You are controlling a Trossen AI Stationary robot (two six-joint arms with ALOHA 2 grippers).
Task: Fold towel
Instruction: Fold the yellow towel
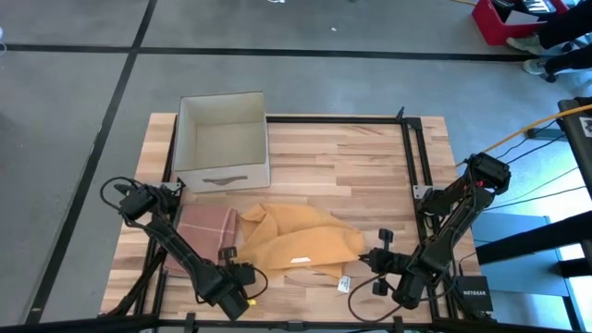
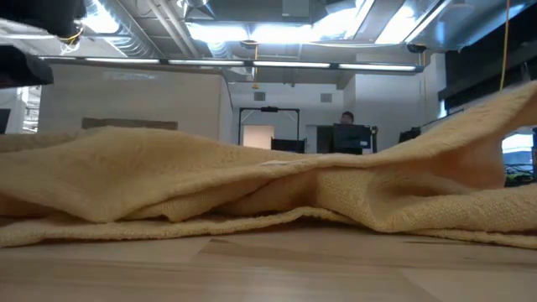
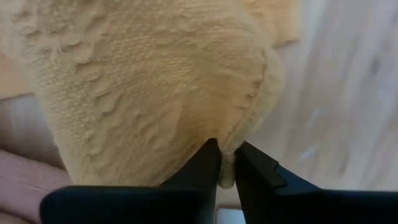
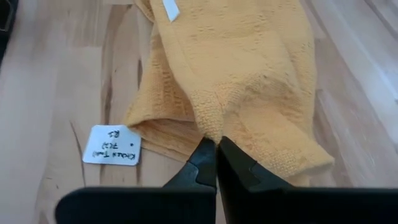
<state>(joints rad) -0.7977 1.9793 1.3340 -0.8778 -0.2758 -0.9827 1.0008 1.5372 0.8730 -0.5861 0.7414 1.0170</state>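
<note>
Wooden boards form the desk, where a yellow towel lies crumpled near the front edge, between a folded pink cloth and a white tag. Behind them stands an open box. Left gripper pinches a fold of the towel between nearly closed fingers. Right gripper nips the towel's edge, fingers shut tight on it.

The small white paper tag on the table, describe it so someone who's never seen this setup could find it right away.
On the wooden table, find the crumpled yellow towel near the front edge. The white tag lies flat on bare wood just off the towel's front right corner, by the right gripper. Unlike the label sewn on the towel, it has handwriting.
</note>
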